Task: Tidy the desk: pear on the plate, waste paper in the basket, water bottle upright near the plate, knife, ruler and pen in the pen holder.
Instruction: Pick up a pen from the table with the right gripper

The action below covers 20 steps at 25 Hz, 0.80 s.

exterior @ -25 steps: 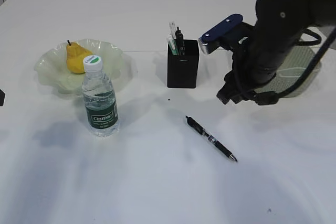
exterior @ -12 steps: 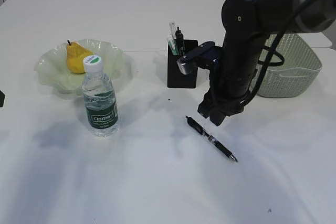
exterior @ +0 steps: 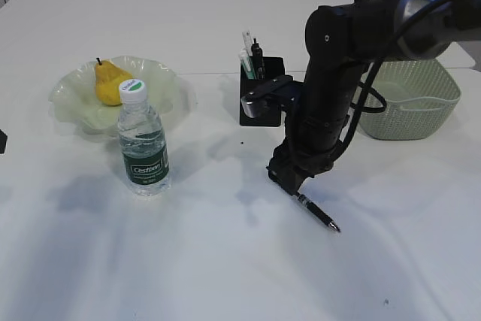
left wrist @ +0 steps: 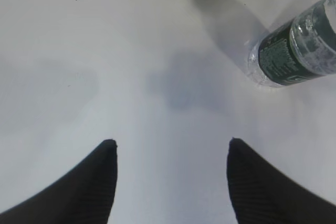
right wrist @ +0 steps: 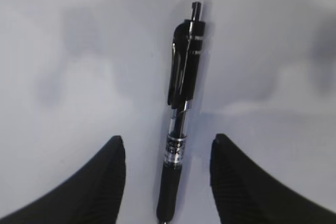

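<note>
Right tool (right wrist: pixel 167 182), open and holding nothing, straddles the black pen (right wrist: pixel 181 108) lying flat on the desk (exterior: pixel 225 261). Closing off-centre could roll or flick the pen away.

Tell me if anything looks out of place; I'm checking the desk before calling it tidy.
Only the black pen stands out: it lies flat on the desk, in front of the pen holder, not in it. The right gripper hangs over it, open, fingers on either side. Nothing looks spilled or damaged.
</note>
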{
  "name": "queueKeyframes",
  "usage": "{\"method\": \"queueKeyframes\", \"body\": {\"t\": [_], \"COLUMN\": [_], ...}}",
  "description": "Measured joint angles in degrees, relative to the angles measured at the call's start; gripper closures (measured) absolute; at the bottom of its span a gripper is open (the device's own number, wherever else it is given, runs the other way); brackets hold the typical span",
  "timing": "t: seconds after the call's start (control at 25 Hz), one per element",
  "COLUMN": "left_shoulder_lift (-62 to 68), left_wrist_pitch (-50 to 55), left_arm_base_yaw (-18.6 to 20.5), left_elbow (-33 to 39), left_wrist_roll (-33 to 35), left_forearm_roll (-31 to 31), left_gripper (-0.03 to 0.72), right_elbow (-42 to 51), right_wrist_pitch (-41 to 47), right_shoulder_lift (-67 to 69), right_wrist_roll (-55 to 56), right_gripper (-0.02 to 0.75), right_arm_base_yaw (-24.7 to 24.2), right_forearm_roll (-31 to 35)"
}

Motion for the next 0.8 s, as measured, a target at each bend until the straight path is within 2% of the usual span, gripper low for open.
{"method": "queueKeyframes", "body": {"t": [0.8], "left_shoulder_lift": [0.00], "left_wrist_pitch": [-0.21], "left_arm_base_yaw": [0.00], "left_elbow": [0.00], "left_wrist_roll": [0.00], "left_forearm_roll": [0.00], "left_gripper": [0.223], "right_elbow": [-1.86], "right_wrist_pitch": [-1.74], "right_shoulder_lift": [4.76], "right_wrist_roll": [0.81], "right_gripper": [0.341], "right_arm_base_yaw": [0.00], "right_forearm_roll": [-0.74]}}
